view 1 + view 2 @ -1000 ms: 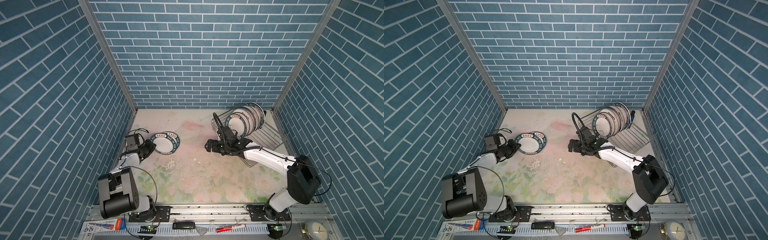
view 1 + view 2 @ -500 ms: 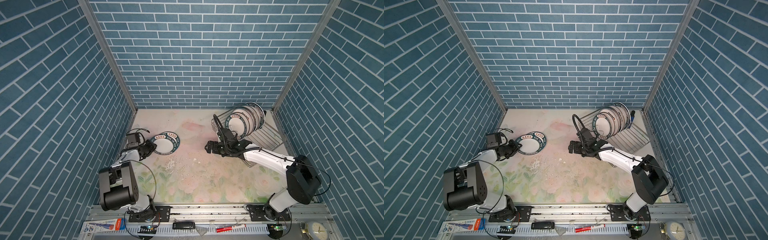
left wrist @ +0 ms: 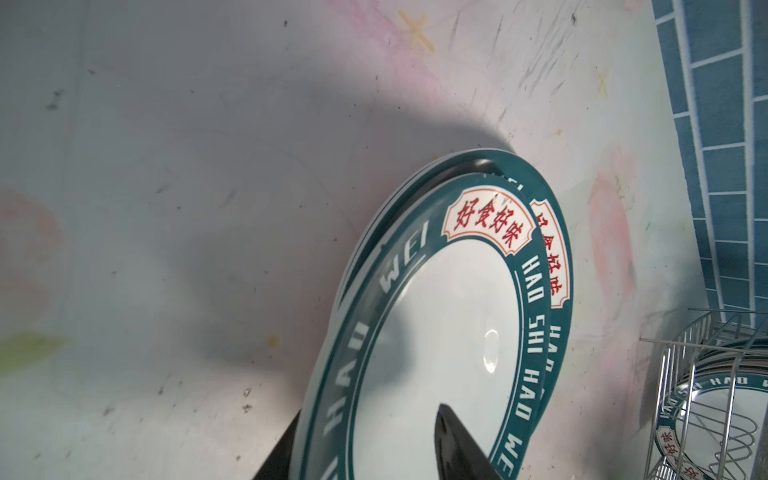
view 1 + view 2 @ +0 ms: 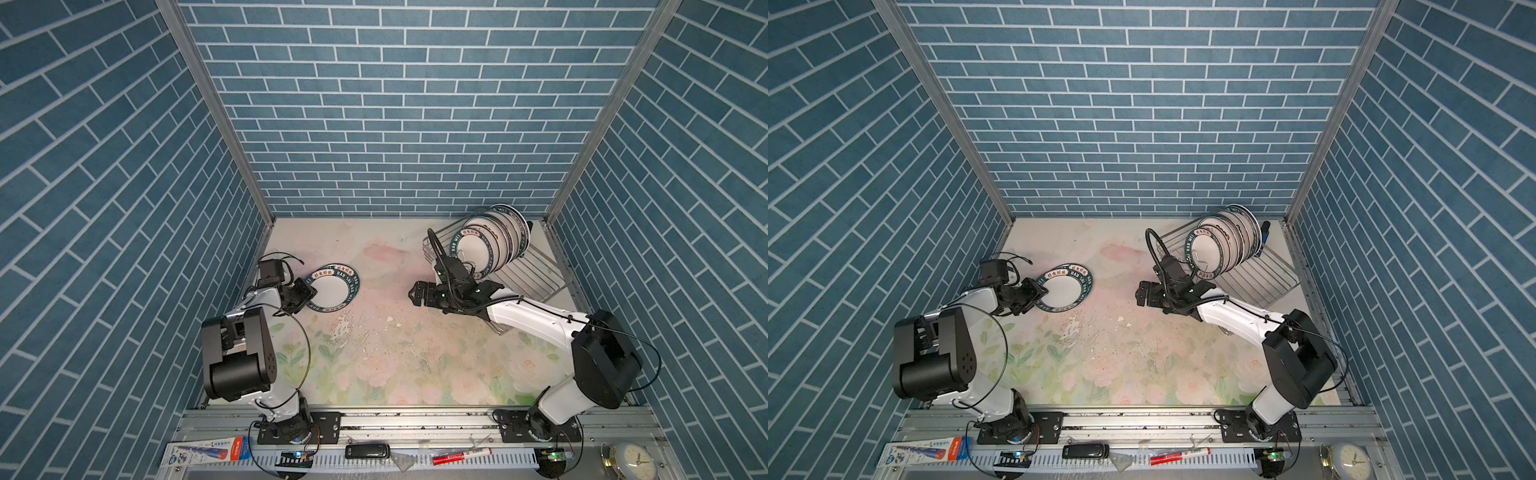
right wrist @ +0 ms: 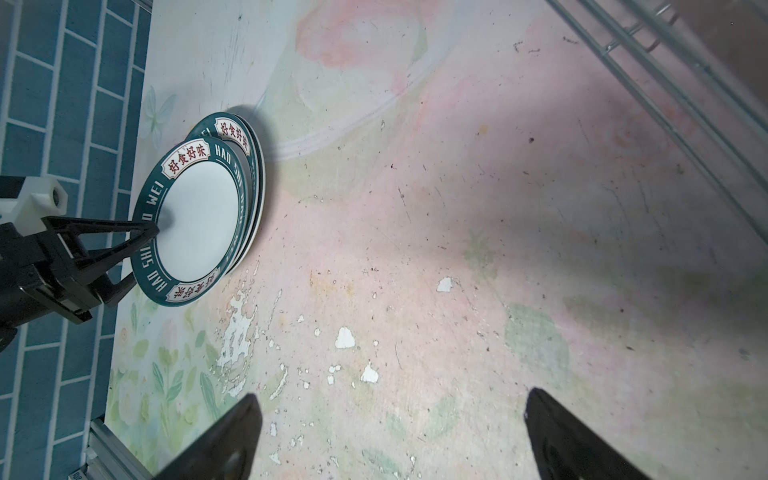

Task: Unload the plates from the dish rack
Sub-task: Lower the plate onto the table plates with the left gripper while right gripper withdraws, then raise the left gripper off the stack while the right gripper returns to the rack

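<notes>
Near: table (image 4: 374, 365) front is bare btw the arm bases, so you have swing room there.

Mid-L: left gripper (image 4: 311, 296) jaws parted, straddling rim of top plate (image 5: 195, 216), one finger over the face, one under the rim. Reads as let go, not pinching. That plate lies flat on lower plate (image 5: 235, 135), offset twd left wall (image 4: 232, 249).

Step, my read: plate no. 2 set down, L arm due to back out. Withdraw straight off the rim. The wall is close behind the wrist, so little room.

Mid-R: right gripper (image 4: 415, 293) spread wide, empty, over the table btw stack & dish rack (image 4: 536, 282).

Far R: racked plates (image 4: 478, 249) upright, packed close. Next, prob.: you send R for the front one. Rack's wire edge + prongs crowd its rim, so lift up before out.
</notes>
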Robot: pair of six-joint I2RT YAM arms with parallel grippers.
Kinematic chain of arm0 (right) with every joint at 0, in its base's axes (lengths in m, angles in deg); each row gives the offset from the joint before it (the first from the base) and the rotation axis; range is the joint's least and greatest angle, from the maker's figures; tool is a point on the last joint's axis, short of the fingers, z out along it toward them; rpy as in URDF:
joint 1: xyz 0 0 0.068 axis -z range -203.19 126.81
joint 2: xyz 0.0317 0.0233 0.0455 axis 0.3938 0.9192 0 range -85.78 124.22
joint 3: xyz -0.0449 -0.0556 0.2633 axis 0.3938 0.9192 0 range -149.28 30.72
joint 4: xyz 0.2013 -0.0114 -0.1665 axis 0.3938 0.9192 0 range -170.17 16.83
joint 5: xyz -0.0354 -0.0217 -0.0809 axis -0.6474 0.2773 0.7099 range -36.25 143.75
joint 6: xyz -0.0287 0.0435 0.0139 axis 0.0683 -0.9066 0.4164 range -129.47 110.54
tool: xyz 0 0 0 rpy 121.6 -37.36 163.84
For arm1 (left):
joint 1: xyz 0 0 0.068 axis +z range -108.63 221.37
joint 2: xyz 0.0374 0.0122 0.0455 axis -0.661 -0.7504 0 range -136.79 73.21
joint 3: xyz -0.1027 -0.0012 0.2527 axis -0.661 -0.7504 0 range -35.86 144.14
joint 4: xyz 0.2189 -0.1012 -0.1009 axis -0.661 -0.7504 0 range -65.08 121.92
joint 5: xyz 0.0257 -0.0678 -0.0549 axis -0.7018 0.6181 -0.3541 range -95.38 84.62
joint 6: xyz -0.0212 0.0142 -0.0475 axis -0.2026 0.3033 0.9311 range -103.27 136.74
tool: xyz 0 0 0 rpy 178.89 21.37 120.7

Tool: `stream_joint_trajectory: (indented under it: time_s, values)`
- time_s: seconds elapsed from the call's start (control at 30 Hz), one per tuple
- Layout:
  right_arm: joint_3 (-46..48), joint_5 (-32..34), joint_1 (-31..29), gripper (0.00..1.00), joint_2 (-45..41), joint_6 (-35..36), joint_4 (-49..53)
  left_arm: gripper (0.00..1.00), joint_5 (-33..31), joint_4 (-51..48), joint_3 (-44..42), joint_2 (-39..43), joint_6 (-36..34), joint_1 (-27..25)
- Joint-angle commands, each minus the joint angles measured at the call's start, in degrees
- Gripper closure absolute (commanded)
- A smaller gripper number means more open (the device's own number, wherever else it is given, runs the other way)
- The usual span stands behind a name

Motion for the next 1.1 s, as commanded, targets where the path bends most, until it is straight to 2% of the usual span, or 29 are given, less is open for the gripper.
stream_joint_trajectory:
  time_s: [0.0, 0.47, 0.93, 0.97, 1.0, 1.07]
  values:
    - [1.66, -0.32, -0.21, 0.01, -0.13, 0.2, -0.88, 0.5, -1.63, -2.98, 2.6, -0.73, -1.68, -1.36]
    - [2.7, -0.32, -0.18, 0.01, -1.2, 0.83, -0.94, 0.36, -5.61, -10.58, 9.73, -6.15, -4.54, -3.8]
    - [3.55, -0.36, -0.12, 0.01, -2.26, 1.46, -0.85, 0.3, -10.79, -16.05, 14.88, -8.01, -6.6, -6.96]
    - [3.81, -0.36, -0.12, 0.01, -2.44, 1.53, -0.95, 0.2, -11.09, -16.72, 15.35, -8.46, -6.66, -7.08]
    - [3.9, -0.34, -0.14, 0.01, -2.56, 1.61, -0.94, 0.01, -11.56, -17.33, 15.79, -8.82, -6.88, -7.31]
    - [4.0, -0.32, -0.17, 0.01, -2.68, 1.79, -0.88, 0.01, -12.21, -17.86, 15.86, -8.93, -6.98, -7.47]
